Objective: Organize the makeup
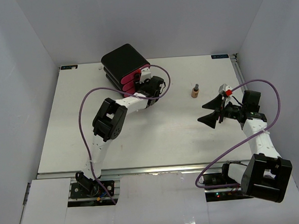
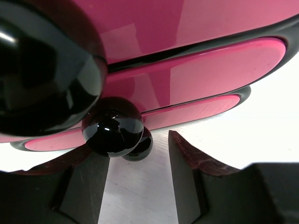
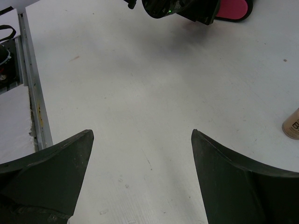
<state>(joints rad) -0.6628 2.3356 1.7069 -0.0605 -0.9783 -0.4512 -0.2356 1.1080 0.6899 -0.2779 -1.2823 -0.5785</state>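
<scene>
Bottle (image 1: 195, 91), tan with a dark cap, stands upright on table (image 1: 156, 137), apart from drawer box (image 1: 123, 60). Left gripper (image 2: 138, 147) part-spread at black drawer knob (image 2: 112, 127), no pinch. Right gripper (image 3: 141, 133) spread wide, empty.

A small tan, dark-capped bottle (image 1: 195, 91) stands upright on the table (image 1: 141, 143).

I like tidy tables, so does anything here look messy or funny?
Only one thing: the little tan bottle stands by itself on the table, away from the black box with pink drawers. It is upright, and nothing looks spilled or broken.
</scene>
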